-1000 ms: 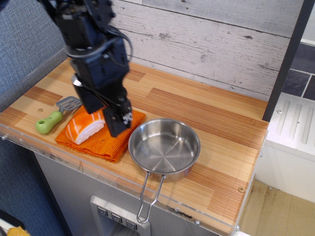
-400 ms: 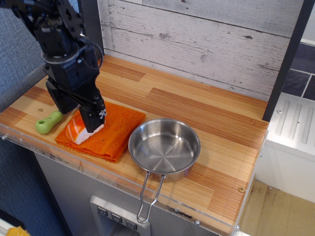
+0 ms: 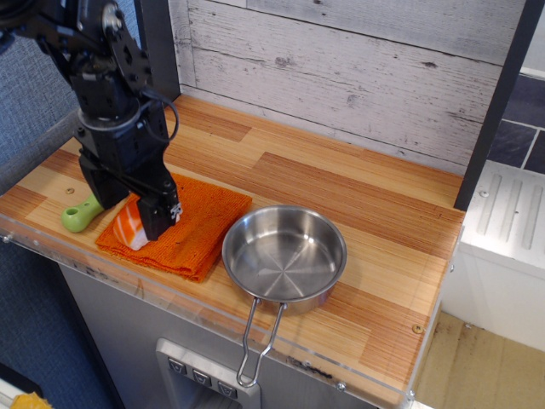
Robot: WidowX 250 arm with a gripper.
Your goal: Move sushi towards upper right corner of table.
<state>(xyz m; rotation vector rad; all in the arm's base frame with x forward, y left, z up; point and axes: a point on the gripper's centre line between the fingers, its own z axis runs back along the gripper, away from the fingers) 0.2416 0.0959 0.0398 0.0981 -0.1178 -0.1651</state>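
The sushi (image 3: 126, 230), orange with white stripes over a white base, lies on the left part of an orange cloth (image 3: 201, 232) near the front left of the wood-plank table (image 3: 366, 200). My black gripper (image 3: 128, 213) is lowered over the sushi with one finger on each side of it. The right finger (image 3: 159, 218) covers the sushi's right end. The jaws look open around it, and I cannot see firm contact. Most of the sushi is hidden by the gripper.
A steel pan (image 3: 285, 254) with a wire handle sits right of the cloth near the front edge. A green-handled spatula (image 3: 81, 215) lies left of the cloth, its head hidden by my arm. A white plank wall (image 3: 358, 77) backs the table.
My gripper has moved left and down, from the sushi's right side to straddling it. The sushi has not moved on the cloth. The spatula head is now hidden.
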